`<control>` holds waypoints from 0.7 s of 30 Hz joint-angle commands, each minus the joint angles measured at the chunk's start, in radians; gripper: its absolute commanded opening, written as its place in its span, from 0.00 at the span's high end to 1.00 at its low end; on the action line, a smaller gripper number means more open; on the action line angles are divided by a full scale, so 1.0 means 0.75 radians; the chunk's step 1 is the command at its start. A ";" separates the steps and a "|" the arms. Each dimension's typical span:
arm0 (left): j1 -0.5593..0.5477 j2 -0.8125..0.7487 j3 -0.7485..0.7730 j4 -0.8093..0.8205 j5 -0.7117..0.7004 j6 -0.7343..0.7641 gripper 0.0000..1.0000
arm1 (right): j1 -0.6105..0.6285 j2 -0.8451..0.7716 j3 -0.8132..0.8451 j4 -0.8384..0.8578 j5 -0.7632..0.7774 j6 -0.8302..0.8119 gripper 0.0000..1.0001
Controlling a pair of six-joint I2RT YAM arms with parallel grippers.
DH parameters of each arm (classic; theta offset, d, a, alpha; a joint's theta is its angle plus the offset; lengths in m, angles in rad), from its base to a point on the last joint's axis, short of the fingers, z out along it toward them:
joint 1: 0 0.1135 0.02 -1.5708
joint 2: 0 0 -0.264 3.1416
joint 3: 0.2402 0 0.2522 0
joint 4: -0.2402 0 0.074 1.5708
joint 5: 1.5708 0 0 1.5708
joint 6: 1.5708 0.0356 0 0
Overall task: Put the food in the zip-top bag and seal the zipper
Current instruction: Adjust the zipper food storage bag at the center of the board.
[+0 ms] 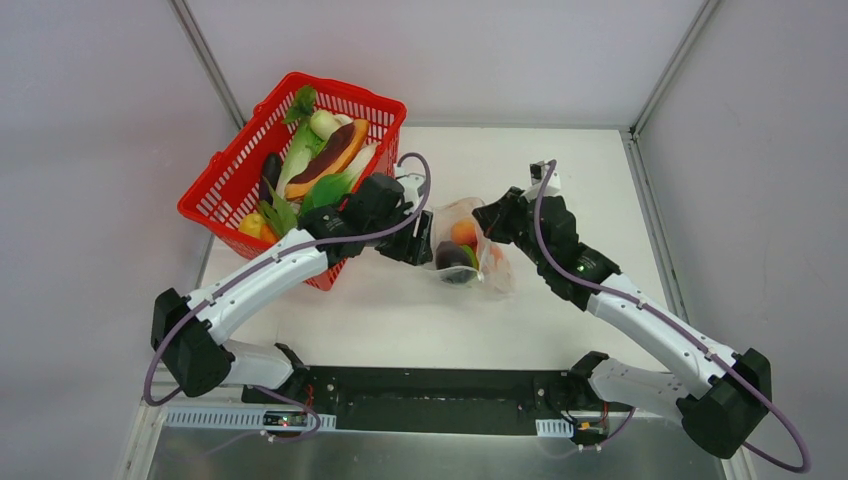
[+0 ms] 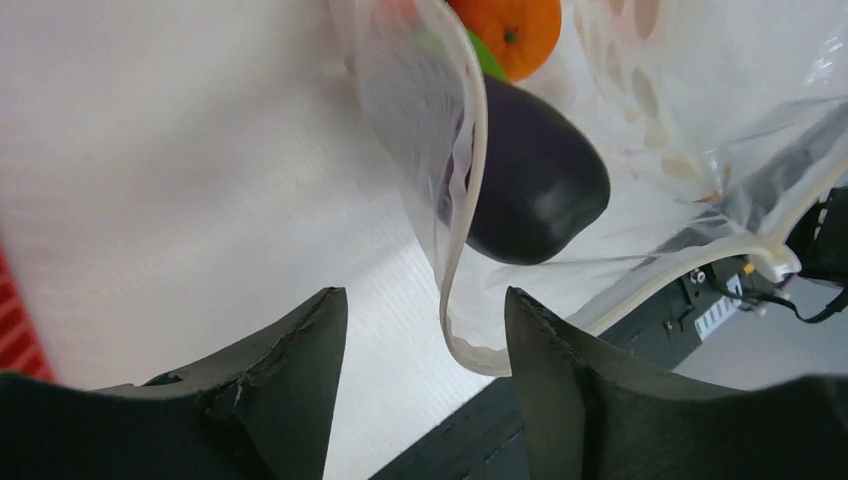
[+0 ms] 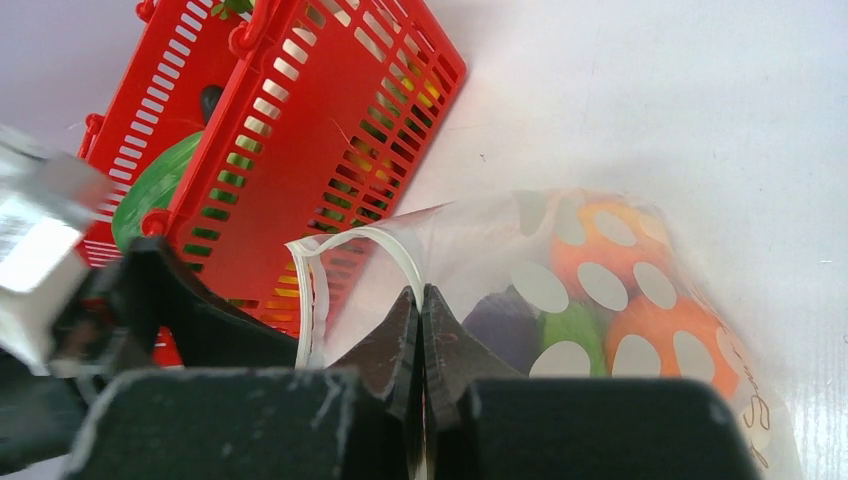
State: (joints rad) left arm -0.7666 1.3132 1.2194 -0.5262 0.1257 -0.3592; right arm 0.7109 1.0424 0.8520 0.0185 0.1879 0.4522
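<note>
Right fingers pinch zip-top bag rim, clear from right wrist only; left fingers wide.

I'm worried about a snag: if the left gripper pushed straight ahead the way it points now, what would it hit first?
Probably the open rim of the bag, which curls down between the fingers of the left gripper; the eggplant sits just behind it, inside. Depth is hard to judge.

We found the bag on the table, just right of the basket; the eggplant and orange lay inside it.
</note>
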 commanded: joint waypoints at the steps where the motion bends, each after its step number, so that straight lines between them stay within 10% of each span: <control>1: -0.011 0.029 -0.115 0.186 0.150 -0.105 0.49 | -0.007 -0.001 0.006 0.076 -0.024 0.008 1.00; 8: -0.011 0.053 -0.054 0.232 0.162 -0.137 1.00 | -0.010 -0.025 -0.001 0.060 -0.017 0.004 1.00; 21: -0.005 0.272 0.412 -0.057 0.171 -0.062 1.00 | -0.015 -0.092 -0.042 0.096 -0.017 -0.004 1.00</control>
State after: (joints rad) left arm -0.7662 1.4181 1.4445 -0.4763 0.2264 -0.4259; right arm 0.7063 0.9478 0.7555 0.1047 0.1547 0.4515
